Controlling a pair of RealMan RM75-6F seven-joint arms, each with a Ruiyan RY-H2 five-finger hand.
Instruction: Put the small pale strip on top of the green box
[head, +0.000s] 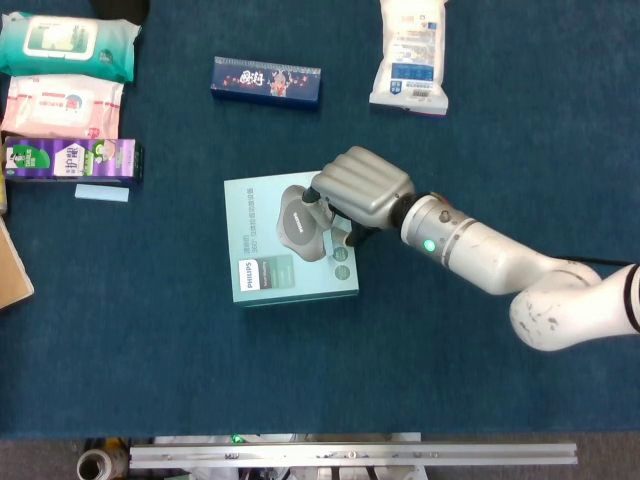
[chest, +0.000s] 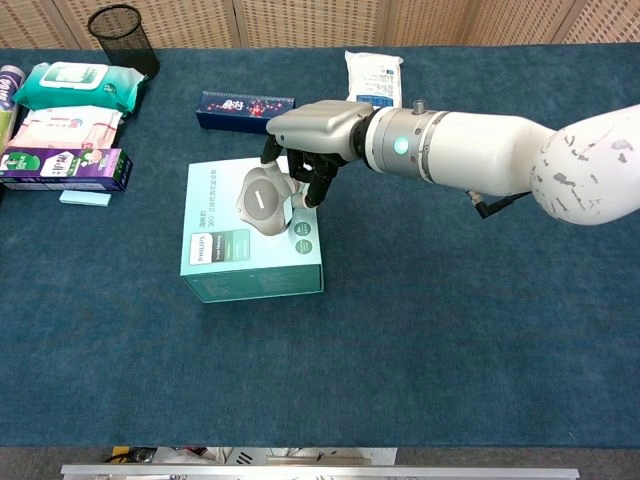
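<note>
The green box (head: 262, 272) (chest: 215, 250) lies flat mid-table, a grey speaker printed on its lid. My right hand (head: 362, 186) (chest: 312, 128) hovers over the box's right half with its fingers curled downward. The small pale strip (chest: 298, 196) (head: 337, 237) is pinched between those fingers just above the lid, and the hand hides most of it. I cannot tell whether the strip touches the box. The right forearm runs off to the right. My left hand appears in neither view.
A dark blue box (head: 266, 80) lies behind the green box and a white pouch (head: 410, 55) at the back right. Wipe packs (head: 65, 45), a purple box (head: 70, 160) and a light blue pad (head: 102, 192) line the left edge. A mesh cup (chest: 118, 30) stands back left.
</note>
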